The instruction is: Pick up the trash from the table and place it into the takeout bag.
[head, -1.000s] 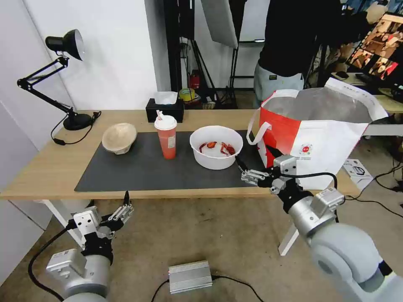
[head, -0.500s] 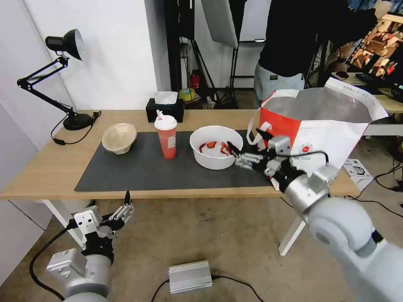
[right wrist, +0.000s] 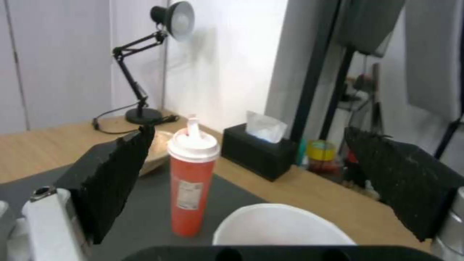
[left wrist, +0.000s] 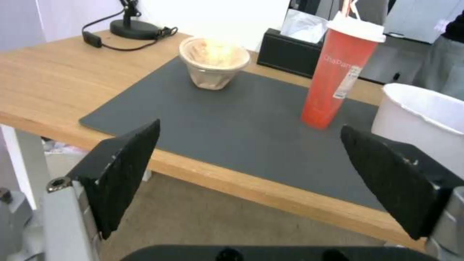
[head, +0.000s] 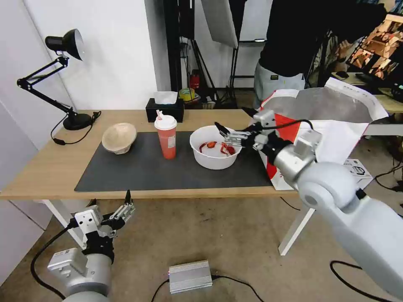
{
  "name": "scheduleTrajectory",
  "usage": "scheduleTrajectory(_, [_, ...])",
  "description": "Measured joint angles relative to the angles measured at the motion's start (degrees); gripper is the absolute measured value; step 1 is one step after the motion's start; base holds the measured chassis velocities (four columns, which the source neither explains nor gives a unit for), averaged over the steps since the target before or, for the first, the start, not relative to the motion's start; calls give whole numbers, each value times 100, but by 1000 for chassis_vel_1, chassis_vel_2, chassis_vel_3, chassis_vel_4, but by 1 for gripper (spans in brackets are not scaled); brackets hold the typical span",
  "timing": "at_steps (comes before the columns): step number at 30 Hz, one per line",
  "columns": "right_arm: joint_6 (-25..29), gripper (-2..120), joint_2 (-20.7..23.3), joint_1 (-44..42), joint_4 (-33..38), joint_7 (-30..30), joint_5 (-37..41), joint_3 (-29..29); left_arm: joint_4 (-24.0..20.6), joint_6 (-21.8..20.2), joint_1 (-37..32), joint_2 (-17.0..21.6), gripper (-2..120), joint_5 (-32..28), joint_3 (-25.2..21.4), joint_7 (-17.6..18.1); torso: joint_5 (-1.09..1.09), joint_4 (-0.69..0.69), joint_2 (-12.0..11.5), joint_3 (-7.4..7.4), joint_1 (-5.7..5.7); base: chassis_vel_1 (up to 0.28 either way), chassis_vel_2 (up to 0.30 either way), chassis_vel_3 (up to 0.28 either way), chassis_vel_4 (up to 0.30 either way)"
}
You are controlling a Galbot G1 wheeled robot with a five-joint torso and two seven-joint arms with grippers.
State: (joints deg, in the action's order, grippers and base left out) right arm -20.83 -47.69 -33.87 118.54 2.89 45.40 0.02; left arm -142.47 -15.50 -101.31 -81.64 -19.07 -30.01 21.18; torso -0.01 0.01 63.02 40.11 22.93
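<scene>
On the table (head: 50,167), a dark grey mat (head: 142,167) carries the trash: a beige bowl (head: 119,137) at the left, a red cup (head: 167,140) with a white lid in the middle, and a white bowl (head: 214,157) with red scraps to the right. The takeout bag (head: 327,126) stands open at the table's right end. My right gripper (head: 233,119) hovers open just above the white bowl's right rim, holding nothing; its wrist view looks over the white bowl (right wrist: 280,224) toward the red cup (right wrist: 191,181). My left gripper (head: 126,203) is held open in front of the table's front edge.
A black desk lamp (head: 63,75) stands at the far left corner and a black tissue box (head: 165,110) behind the cup. A silver box (head: 189,276) with cables lies on the floor. A person stands behind the bag.
My right arm has risen from the table's front edge beside the bag and swung left and forward, so its open gripper now sits over the white bowl. The left arm has stayed put.
</scene>
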Motion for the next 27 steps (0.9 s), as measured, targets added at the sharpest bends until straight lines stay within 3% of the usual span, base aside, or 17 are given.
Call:
scheduleTrajectory(12, [-568,100,-394,816,-601,-143,55,-861,40,2,-9,-8,100,-3,3,-7,0,0,0,0,0,0,0,0,0])
scheduleTrajectory(15, [-968,100,-557,1080,-780,-153,70,-1200,48,3,-18,-8,100,-2,4,-7,0,0,0,0,0,0,0,0,0])
scheduleTrajectory(23, [-1980,100,-769,1656,-1040,-238,311,-1352,55,7,-22,-8,100,4,9,-5,0,-1,0,-1,-1,0,0,0,0])
scheduleTrajectory(27, [-2099,100,-841,1977,-1248,-358,382,-1437,74,8,-6,-30,100,6,6,-3,-1,0,1,-1,-1,0,0,0,0])
